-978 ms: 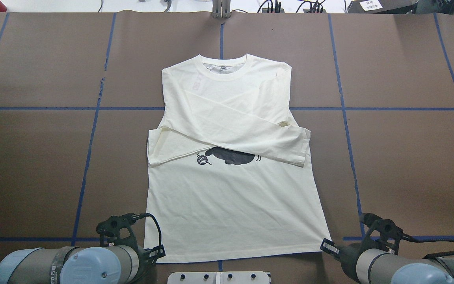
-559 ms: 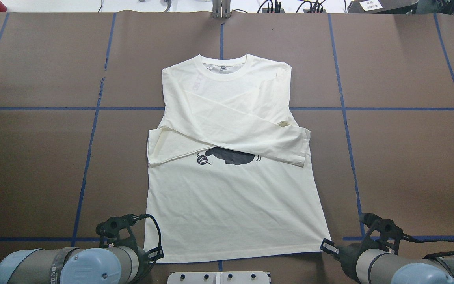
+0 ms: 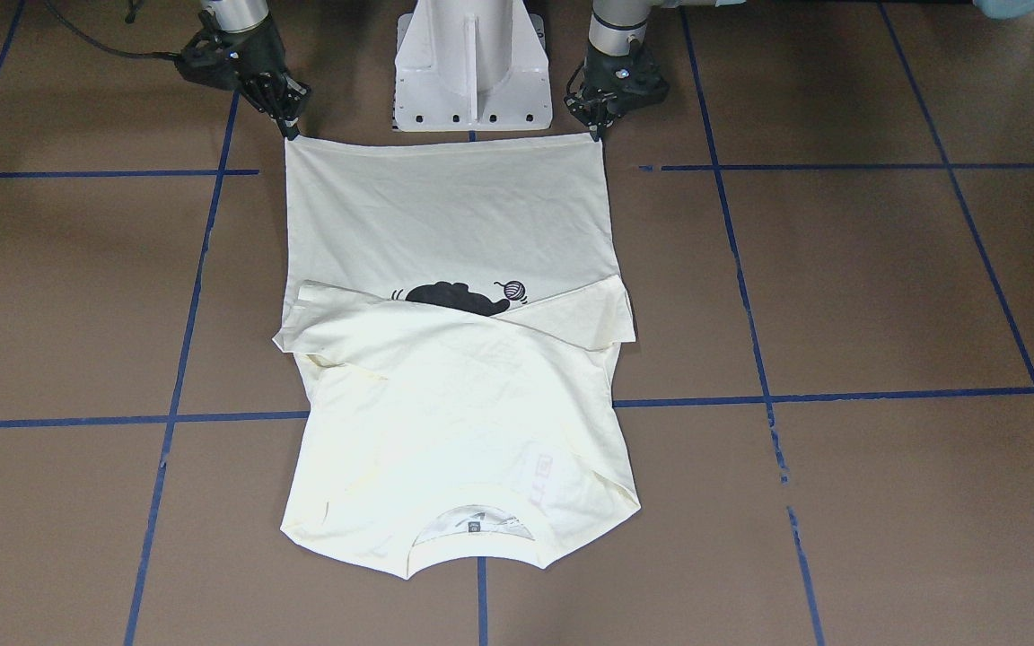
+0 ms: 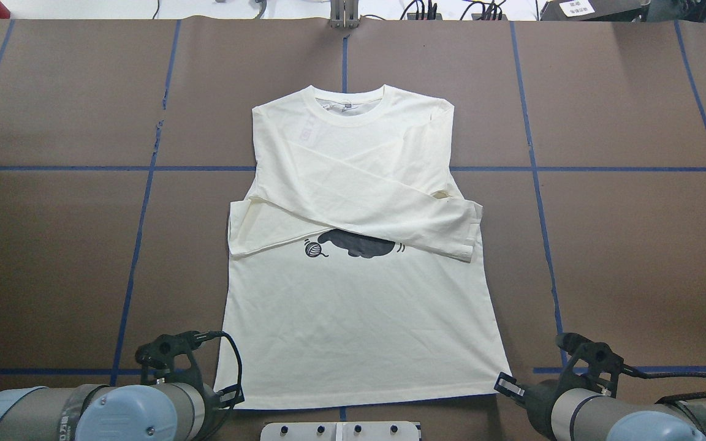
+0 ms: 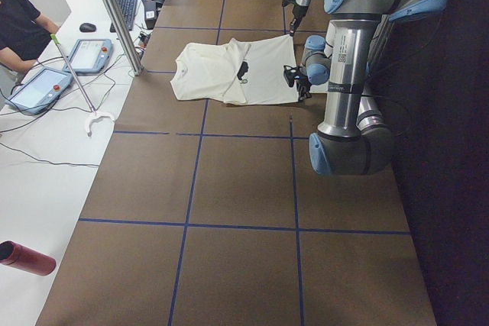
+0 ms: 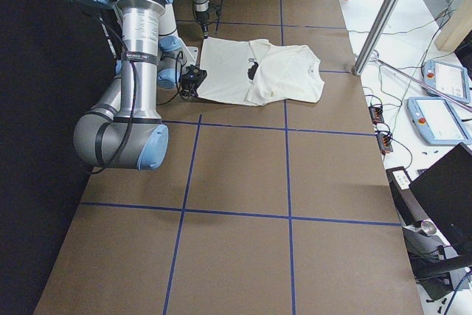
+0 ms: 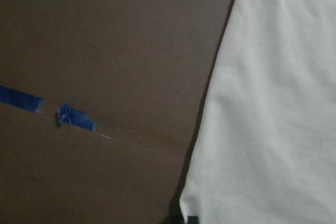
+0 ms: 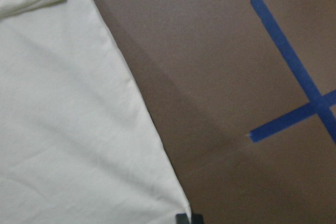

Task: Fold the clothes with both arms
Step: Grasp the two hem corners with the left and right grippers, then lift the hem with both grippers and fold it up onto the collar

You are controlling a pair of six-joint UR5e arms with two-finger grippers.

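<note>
The cream long-sleeved T-shirt (image 4: 359, 318) lies flat and face up, collar at the far side, both sleeves crossed over its chest. The sleeves cover part of the black cat print (image 4: 358, 246). It also shows in the front view (image 3: 454, 395). My left gripper (image 4: 230, 398) is at the near left hem corner and my right gripper (image 4: 504, 384) at the near right one. In the front view the left gripper (image 3: 600, 133) and right gripper (image 3: 291, 133) pinch those corners at table level. Each wrist view shows a hem corner (image 7: 262, 129) (image 8: 79, 129) ending at the fingertips.
The white pedestal base (image 3: 472, 72) stands between the arms, just behind the hem. Blue tape lines (image 4: 138, 245) cross the brown table. A metal post (image 5: 114, 13), tablets (image 5: 88, 55) and a seated person (image 5: 19, 20) are at the far side table.
My left arm has shifted left and a little toward the robot, drawing the left hem corner outward. The right gripper has barely moved; the hem looks stretched wider.
</note>
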